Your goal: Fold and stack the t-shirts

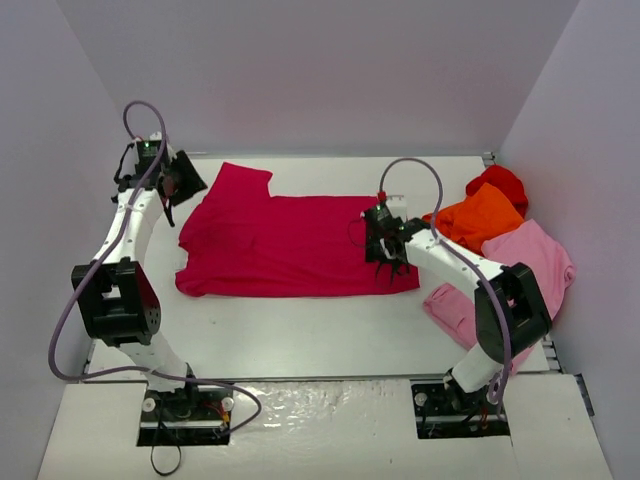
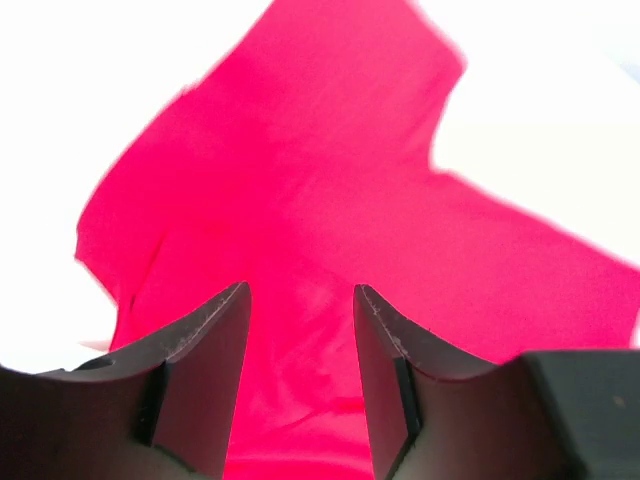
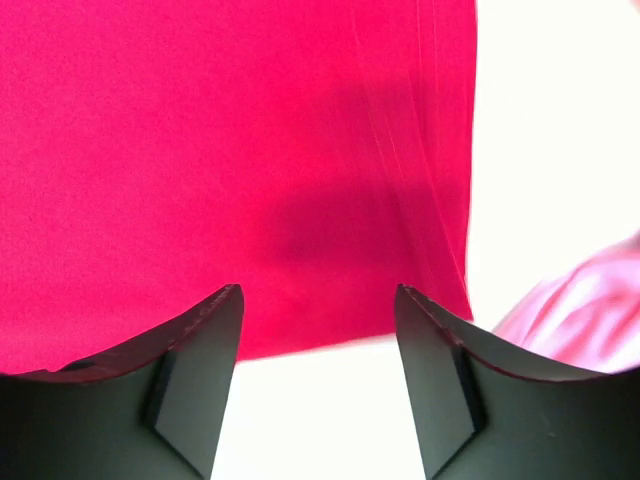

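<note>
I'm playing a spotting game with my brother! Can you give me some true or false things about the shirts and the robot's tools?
1. The crimson shirt lies spread out on the table. True.
2. The left tool is clamping the crimson shirt. False: its jaws are open with nothing between them.
3. The orange shirt sits on the left side of the table. False: it is on the right, between a bright red shirt and a pink shirt.
4. The right tool is open over the crimson shirt's edge. True.
</note>
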`<state>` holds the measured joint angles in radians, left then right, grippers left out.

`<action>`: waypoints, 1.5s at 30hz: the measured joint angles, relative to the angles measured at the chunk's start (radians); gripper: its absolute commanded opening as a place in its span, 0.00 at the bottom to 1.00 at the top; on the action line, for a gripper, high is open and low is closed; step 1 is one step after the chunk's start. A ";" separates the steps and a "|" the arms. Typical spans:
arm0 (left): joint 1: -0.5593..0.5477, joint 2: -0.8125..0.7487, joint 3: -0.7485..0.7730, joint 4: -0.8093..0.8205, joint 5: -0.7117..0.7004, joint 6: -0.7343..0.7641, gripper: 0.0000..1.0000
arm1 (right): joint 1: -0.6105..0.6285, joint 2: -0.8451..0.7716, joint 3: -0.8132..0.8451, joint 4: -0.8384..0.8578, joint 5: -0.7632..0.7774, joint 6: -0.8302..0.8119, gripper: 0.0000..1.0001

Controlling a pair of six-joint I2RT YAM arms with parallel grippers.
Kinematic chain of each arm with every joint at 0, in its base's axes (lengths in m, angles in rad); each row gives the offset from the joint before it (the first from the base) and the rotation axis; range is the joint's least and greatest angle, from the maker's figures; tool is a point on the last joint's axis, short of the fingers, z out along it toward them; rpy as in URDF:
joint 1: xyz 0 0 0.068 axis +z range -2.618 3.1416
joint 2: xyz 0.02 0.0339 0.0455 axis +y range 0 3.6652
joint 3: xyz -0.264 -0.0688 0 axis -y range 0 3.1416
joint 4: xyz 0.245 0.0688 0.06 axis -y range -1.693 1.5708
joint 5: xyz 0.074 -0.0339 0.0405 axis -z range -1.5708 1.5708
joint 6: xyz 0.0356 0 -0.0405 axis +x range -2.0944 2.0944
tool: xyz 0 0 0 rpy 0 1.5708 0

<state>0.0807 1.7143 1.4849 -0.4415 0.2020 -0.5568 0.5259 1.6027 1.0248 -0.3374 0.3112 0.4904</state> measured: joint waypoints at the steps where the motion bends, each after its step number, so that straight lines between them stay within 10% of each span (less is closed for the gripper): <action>1: 0.000 -0.004 0.046 -0.008 0.006 0.003 0.43 | -0.004 0.001 0.058 -0.012 0.003 -0.012 0.62; 18: 0.000 0.551 0.615 -0.183 0.089 0.117 0.44 | -0.297 0.554 0.676 0.021 -0.112 -0.204 0.60; 45: 0.037 0.948 1.030 -0.101 0.127 0.242 0.79 | -0.317 0.428 0.492 0.095 -0.269 -0.208 0.61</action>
<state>0.1178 2.6625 2.5153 -0.5428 0.3294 -0.3147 0.2089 2.0308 1.5163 -0.2420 0.0423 0.2821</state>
